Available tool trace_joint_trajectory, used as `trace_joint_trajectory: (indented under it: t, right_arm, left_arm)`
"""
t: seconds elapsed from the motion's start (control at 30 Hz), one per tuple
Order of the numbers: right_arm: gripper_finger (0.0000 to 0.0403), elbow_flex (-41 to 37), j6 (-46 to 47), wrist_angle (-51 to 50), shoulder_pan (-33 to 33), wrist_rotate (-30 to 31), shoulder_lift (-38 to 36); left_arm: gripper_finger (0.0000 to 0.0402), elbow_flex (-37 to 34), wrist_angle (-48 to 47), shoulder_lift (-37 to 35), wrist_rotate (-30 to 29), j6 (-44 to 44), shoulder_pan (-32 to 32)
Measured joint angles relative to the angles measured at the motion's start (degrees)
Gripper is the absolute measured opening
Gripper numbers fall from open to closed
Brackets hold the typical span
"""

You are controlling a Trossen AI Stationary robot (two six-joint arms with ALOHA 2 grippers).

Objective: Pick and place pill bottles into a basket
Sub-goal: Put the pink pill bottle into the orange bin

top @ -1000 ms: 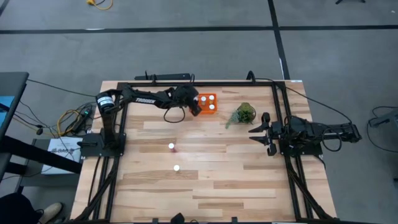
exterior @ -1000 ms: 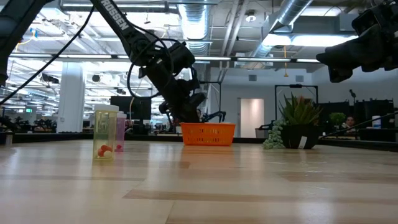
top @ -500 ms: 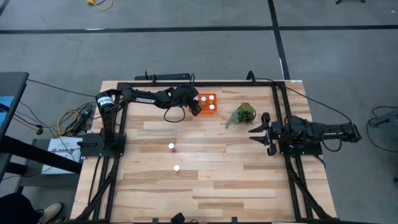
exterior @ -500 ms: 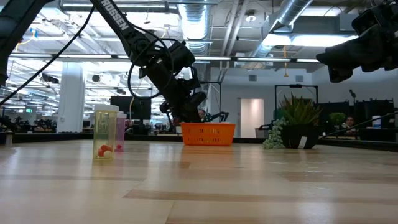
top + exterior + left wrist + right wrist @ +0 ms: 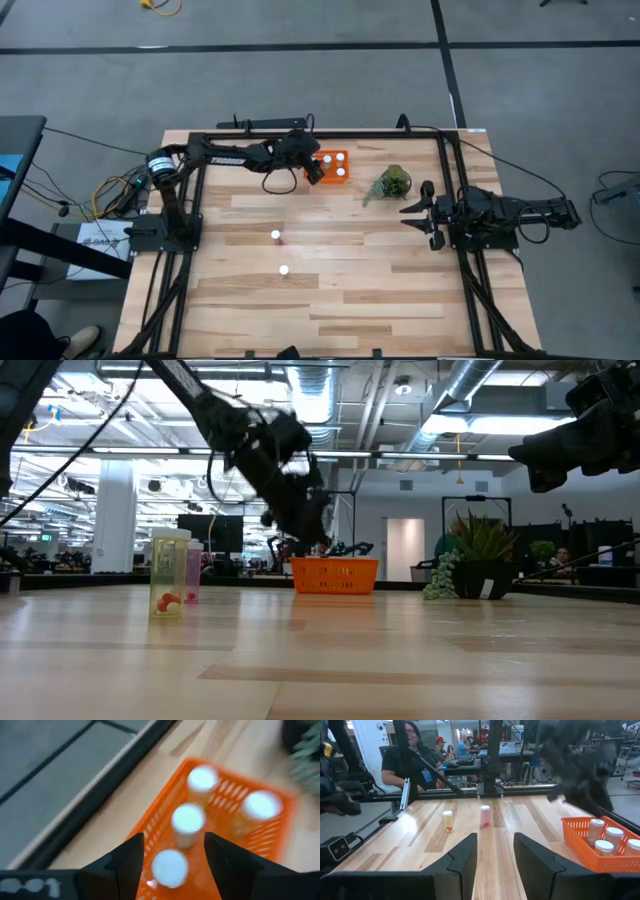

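Observation:
The orange basket (image 5: pixel 335 166) stands at the table's far edge and holds several white-capped pill bottles (image 5: pixel 187 818). My left gripper (image 5: pixel 172 865) is open above the basket's left end (image 5: pixel 313 170). Its fingers stand on either side of one capped bottle (image 5: pixel 170 868) in the basket without touching it. Two more pill bottles stand upright on the table's middle, one (image 5: pixel 275 236) farther and one (image 5: pixel 284 269) nearer. They also show in the low view (image 5: pixel 168 575). My right gripper (image 5: pixel 410 215) waits open and empty at the table's right side.
A green leafy plant in a pot (image 5: pixel 392 183) stands just right of the basket. A black frame rail (image 5: pixel 330 135) runs along the far edge behind the basket. A person (image 5: pixel 415 755) sits beyond the table. Bare wood lies between the two loose bottles and the basket.
My left gripper has risen above the basket's left end, and the arm has swung a little toward the far edge. The basket and the two loose bottles have stayed in place.

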Motion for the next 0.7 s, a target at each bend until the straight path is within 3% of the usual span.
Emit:
trace_joint_trajectory:
  t: [0.2, 0.37, 0.7]
  right_arm:
    - [0.0121, 0.00, 0.00, -0.02, -0.02, 0.00, -0.01]
    - [0.0121, 0.00, 0.02, -0.02, 0.00, 0.00, 0.00]
    - [0.0121, 0.00, 0.00, 0.00, -0.02, 0.00, -0.02]
  left_arm:
    - [0.0198, 1.99, -9.52, -8.85, -0.45, 1.66, -4.16]
    - [0.0198, 1.48, -22.60, -17.68, -0.70, 0.91, -11.75]
    - [0.0198, -4.56, -36.71, -25.97, -10.73, -16.95, -32.47]
